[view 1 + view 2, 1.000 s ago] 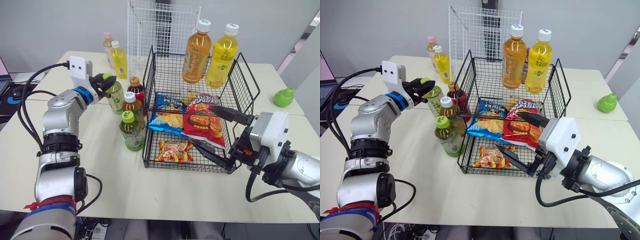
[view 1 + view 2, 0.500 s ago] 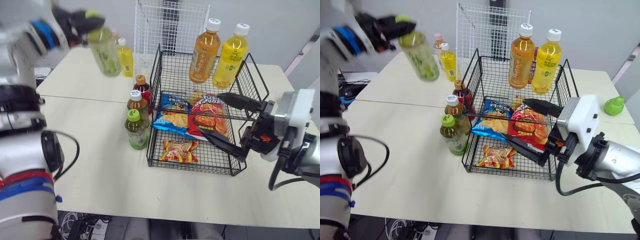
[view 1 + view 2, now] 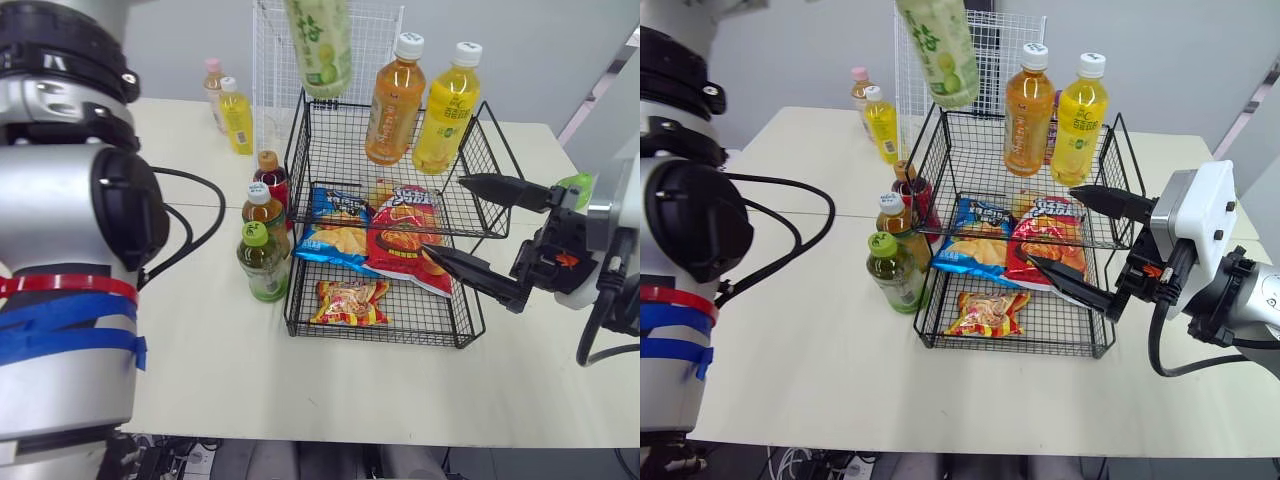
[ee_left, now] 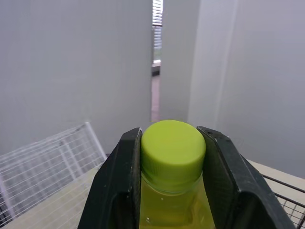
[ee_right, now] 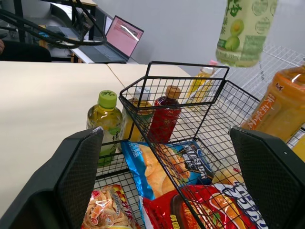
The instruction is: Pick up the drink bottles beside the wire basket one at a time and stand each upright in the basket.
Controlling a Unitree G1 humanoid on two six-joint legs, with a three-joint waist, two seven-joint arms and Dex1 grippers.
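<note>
My left gripper [image 4: 173, 149] is shut on the lime-green cap [image 4: 173, 143] of a pale green drink bottle [image 3: 318, 45]. The bottle hangs, slightly tilted, above the back left corner of the black two-tier wire basket [image 3: 380, 336]. An orange bottle [image 3: 392, 100] and a yellow bottle [image 3: 443, 110] stand upright on the upper tier. Beside the basket's left wall stand a green-capped bottle [image 3: 262, 265], a white-capped amber one [image 3: 258, 208] and a dark red one [image 3: 269, 176]. My right gripper [image 3: 448, 218] is open at the basket's right side, holding nothing.
Snack bags lie in the lower tier: a blue one [image 3: 337, 236], a red one [image 3: 405, 240] and a small packet [image 3: 348, 301]. A white wire grid panel [image 3: 270, 60] stands behind the basket. Two small bottles [image 3: 237, 116] stand at the back left. A green pear-shaped object [image 3: 573, 181] sits far right.
My left gripper has lifted the pale green bottle from the table beside the basket, up and to the right, until it hangs over the basket. The right gripper drew back slightly, still open.
</note>
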